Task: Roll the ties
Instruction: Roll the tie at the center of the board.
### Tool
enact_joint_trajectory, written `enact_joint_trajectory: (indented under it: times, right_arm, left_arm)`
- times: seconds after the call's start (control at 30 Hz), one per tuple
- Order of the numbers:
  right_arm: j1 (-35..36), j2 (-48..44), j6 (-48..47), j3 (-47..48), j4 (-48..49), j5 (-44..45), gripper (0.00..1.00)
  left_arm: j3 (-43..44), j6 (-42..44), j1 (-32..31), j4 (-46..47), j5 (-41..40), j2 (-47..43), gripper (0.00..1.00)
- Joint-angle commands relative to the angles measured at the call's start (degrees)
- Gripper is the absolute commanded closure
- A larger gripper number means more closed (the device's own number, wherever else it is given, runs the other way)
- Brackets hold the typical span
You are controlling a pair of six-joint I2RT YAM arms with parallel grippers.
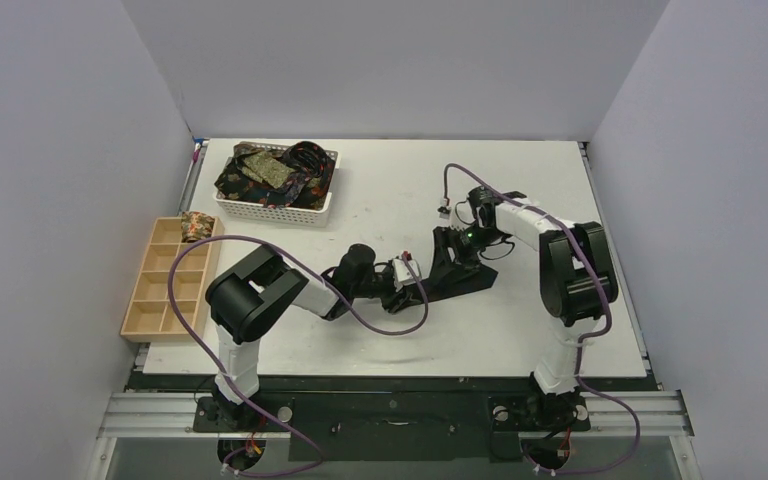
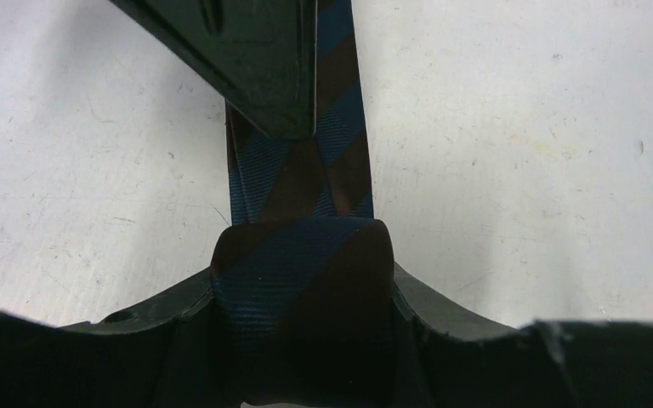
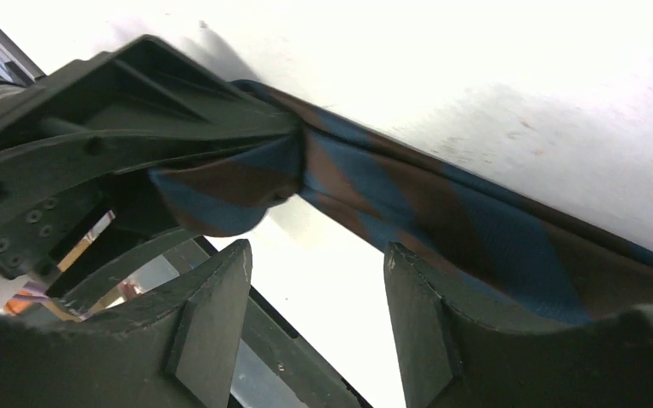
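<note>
- The left fingers [image 2: 161, 314] are opening around the rolled end [image 2: 306, 289] of a blue-and-brown striped tie [image 2: 344, 102], and the coil still sits between them. The right fingers [image 3: 212, 331] are spread apart with nothing held between them.
- The tie is laid near the middle of the table [image 1: 380, 190]. Its unrolled tail [image 1: 472, 280] runs flat from the coil toward the right arm, and one right finger is placed over it just beyond the coil. Whether that finger is pressed down cannot be told.
- The step in hand is judged to be the winding of the tail onto the coil; most of the length is already wound.
- The coil is best turned squarely along the tail, so that the edges are kept stacked and no cone is formed.
- The tail should be pinned flat and taut a little ahead of the coil, so that no slack or crease is wound in.
- The pinch should be kept firm enough that the coil is not let spring open, yet not so hard that it is flattened.
- One finished patterned roll [image 1: 197, 225] is seen in the wooden tray [image 1: 160, 300] at the left edge, where this coil is presumably to be set.
</note>
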Motion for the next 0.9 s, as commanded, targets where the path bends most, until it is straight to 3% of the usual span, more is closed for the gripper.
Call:
enact_joint_trajectory:
  times: [0.0, 0.13, 0.27, 0.4, 0.43, 0.5, 0.6, 0.77, 0.87]
  right_arm:
    - [4.21, -4.36, 0.55, 0.66, 4.06, -0.58, 0.45]
    - [6.64, -2.31, 3.93, 1.8, 7.2, -0.21, 0.45]
    - [7.89, -0.51, 4.43, 2.24, 8.04, 0.34, 0.53]
    - [7.38, 0.49, 3.48, 1.26, 7.64, 0.62, 0.74]
    - [7.05, 0.64, 3.03, 0.93, 7.29, 0.69, 0.86]
    - [6.57, 1.14, 1.91, 0.8, 6.23, 1.25, 1.0]
    - [5.87, 1.21, 0.93, 0.41, 5.34, 1.99, 1.0]
    - [5.15, 1.16, -0.27, 0.06, 5.37, 7.22, 1.0]
    - [5.01, 2.2, -0.45, 0.27, 5.77, 10.97, 1.0]
  left_arm:
    - [0.05, 2.61, 0.81, -9.96, -0.44, 0.67, 0.56]
    - [0.16, 2.86, 0.79, -10.53, 0.32, 0.5, 0.56]
    - [0.22, 2.87, 0.79, -11.11, 0.49, 0.5, 0.55]
    - [0.02, 2.89, 0.95, -11.42, 0.54, 0.54, 0.55]
    - [-0.01, 2.86, 1.12, -11.48, 0.6, 0.49, 0.55]
    - [-0.03, 2.74, 1.21, -11.53, 0.62, 0.53, 0.54]
    - [0.11, 2.4, 1.53, -11.55, 0.64, 0.54, 0.52]
    - [-0.15, 1.16, 1.85, -10.11, 0.37, -0.07, 0.25]
    - [-0.37, 0.61, 1.79, -7.83, 0.55, -0.78, 0.21]
